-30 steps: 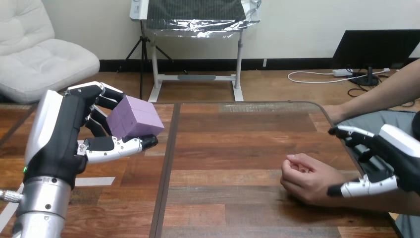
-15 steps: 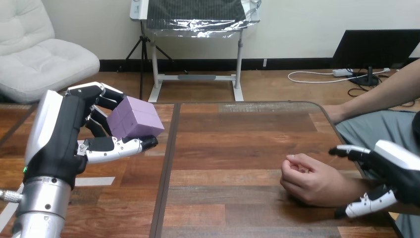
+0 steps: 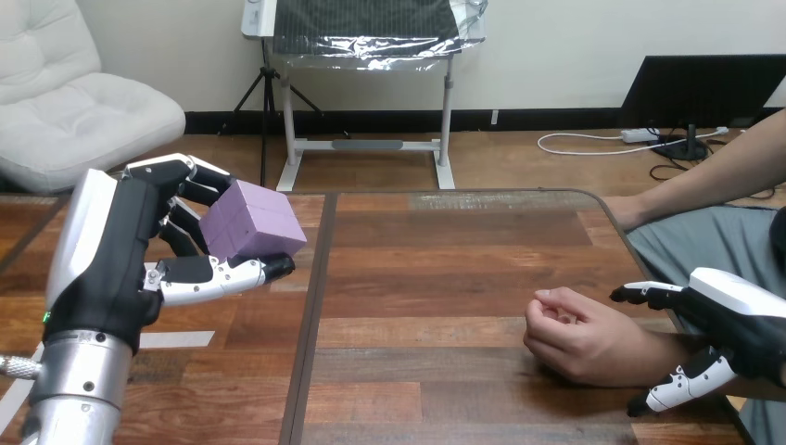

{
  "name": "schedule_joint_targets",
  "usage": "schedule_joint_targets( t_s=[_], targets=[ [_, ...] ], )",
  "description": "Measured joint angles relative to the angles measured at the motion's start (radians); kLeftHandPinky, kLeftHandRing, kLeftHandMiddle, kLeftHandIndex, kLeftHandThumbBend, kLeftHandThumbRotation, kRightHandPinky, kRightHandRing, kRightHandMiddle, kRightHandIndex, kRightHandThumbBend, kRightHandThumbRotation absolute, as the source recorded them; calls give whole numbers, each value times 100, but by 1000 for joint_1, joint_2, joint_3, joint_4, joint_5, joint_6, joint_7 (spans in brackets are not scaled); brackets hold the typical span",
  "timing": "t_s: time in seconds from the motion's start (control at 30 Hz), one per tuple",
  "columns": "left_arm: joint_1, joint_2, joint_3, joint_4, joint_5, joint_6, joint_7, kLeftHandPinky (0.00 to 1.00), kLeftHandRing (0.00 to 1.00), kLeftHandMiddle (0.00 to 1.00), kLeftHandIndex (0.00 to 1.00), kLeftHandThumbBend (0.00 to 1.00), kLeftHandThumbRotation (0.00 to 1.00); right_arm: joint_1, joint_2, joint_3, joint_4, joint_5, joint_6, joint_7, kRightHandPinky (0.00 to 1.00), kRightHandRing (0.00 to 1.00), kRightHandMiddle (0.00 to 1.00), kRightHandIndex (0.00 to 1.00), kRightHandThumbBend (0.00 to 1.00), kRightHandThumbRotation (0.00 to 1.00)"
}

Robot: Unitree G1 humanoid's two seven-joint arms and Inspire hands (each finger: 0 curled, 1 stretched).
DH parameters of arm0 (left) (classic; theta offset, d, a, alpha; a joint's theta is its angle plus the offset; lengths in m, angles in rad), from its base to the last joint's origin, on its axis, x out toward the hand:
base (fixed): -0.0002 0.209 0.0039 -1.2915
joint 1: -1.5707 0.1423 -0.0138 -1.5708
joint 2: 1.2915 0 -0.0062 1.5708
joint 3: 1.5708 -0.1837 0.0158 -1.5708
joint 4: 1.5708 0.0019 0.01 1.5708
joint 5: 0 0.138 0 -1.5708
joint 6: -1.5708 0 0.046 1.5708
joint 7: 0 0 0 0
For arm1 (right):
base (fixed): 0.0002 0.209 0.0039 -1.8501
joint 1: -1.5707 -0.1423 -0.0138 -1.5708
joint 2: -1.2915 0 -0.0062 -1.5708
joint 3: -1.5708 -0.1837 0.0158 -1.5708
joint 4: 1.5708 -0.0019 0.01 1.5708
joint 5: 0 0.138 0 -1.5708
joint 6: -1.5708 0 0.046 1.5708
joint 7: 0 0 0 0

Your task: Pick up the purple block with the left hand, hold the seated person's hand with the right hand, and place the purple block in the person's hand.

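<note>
Wood planks in reddish-brown tones, with visible grain and a soft sheen, make up the table (image 3: 445,250). A dark, narrow seam (image 3: 313,306) runs from front to back through its left part, and the far right corner is rounded with a dark edge.

Over the left part, raised clear of the wood, the left hand (image 3: 116,246) grips the purple block (image 3: 252,221). The block is a matte, pale violet cube with crisp edges and faint lines that divide its faces into squares. It is tilted, with one corner pointing toward the table's middle. The hand's jointed black-and-white fingers (image 3: 176,169) curl over the cube's top and back, and the thumb (image 3: 222,271) presses along its lower edge, so the cube sits pinched between them. A smooth white shell covers the back of the hand above the round silver forearm (image 3: 79,389).

At the right, the person's hand (image 3: 573,336) rests on the wood, closed into a loose fist with the knuckles toward the table's middle. The right hand (image 3: 737,324) is at the person's wrist (image 3: 644,360), spread. Its fingers (image 3: 649,295) reach out nearly straight on the far side, and its thumb (image 3: 686,382) points out on the near side. I cannot tell whether either one touches the wrist. The block is well apart from the fist.
</note>
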Motion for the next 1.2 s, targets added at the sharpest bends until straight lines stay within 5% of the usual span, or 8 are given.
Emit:
schedule_joint_targets(
  t_s=[0.43, 1.2],
  targets=[
    [0, 0, 1, 1, -3, -2, 0, 28, 35, 40, 42, 62, 0, -24, 0, 17, 1, 0, 68, 38, 77, 90, 90, 89, 100, 11],
    [0, 0, 4, 7, -19, -15, -11, 28, 34, 40, 42, 61, 0, -45, 0, 59, 4, -29, 123, 8, 69, 86, 88, 86, 96, 10]
  ],
)
